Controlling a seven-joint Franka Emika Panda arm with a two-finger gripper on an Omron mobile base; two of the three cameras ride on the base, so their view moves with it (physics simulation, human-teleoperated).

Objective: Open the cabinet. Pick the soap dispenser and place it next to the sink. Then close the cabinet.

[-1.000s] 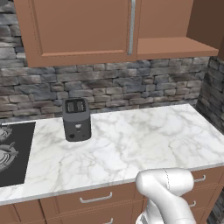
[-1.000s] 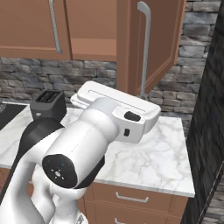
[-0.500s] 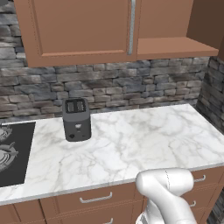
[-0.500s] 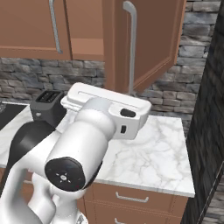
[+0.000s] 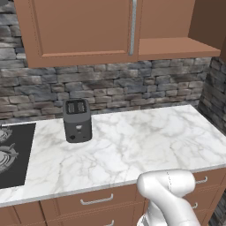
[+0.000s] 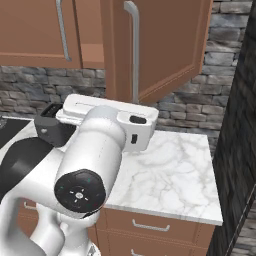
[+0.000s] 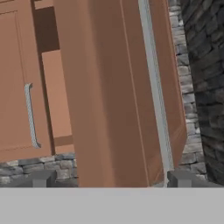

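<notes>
Reddish-brown cabinet point(image 6: 165, 45) right door swung open; jaws spread, gripper point(image 7: 107, 178) at door edge; no readable writing.

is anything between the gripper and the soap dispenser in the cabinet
The half-open right door stands edge-on right ahead of the gripper, covering most of the cabinet opening. The dispenser itself can't be made out.

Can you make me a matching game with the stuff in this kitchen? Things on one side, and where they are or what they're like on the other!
Things:
1. right cabinet door
2. left cabinet door
3. toaster
4. stovetop

Descriptions:
A. black, at the counter's left end
B. swung open
C. shut
D. dark grey, standing on the marble counter

Pairs: 1-B, 2-C, 3-D, 4-A
</notes>
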